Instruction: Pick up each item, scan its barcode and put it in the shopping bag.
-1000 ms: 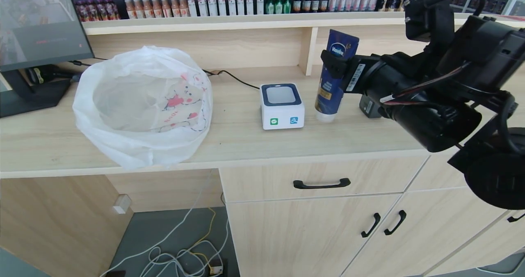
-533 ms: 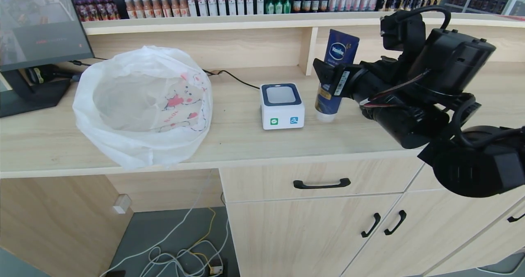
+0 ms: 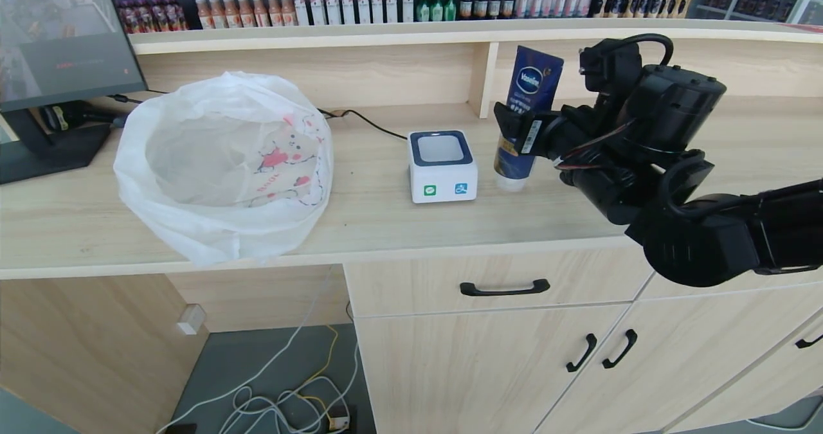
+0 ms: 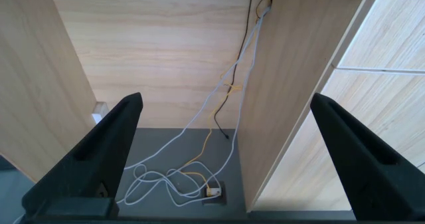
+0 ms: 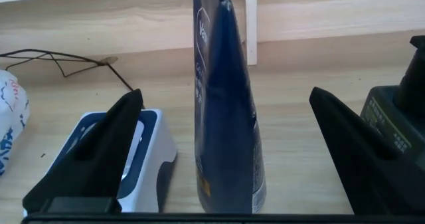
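A dark blue tube (image 3: pixel 537 77) stands cap-down on the wooden counter (image 3: pixel 386 215), just right of the white barcode scanner (image 3: pixel 442 164). My right gripper (image 3: pixel 518 125) is open at the tube's mid-height. In the right wrist view the tube (image 5: pixel 226 104) stands between the two fingers with a gap on each side, and the scanner (image 5: pixel 143 151) sits beside it. The white shopping bag (image 3: pixel 225 164) stands open at the counter's left. My left gripper (image 4: pixel 227 101) hangs open below the counter, holding nothing.
A monitor (image 3: pixel 58 35) stands at the far left. A raised shelf (image 3: pixel 386 32) with several bottles runs along the back. A dark device (image 5: pixel 398 124) sits on the counter beside the tube. Cables (image 4: pixel 179 184) lie on the floor under the counter.
My right arm has dropped lower and swung in toward the counter. Its gripper has stayed at the tube, sliding slightly down it. Tube, scanner and bag have not moved.
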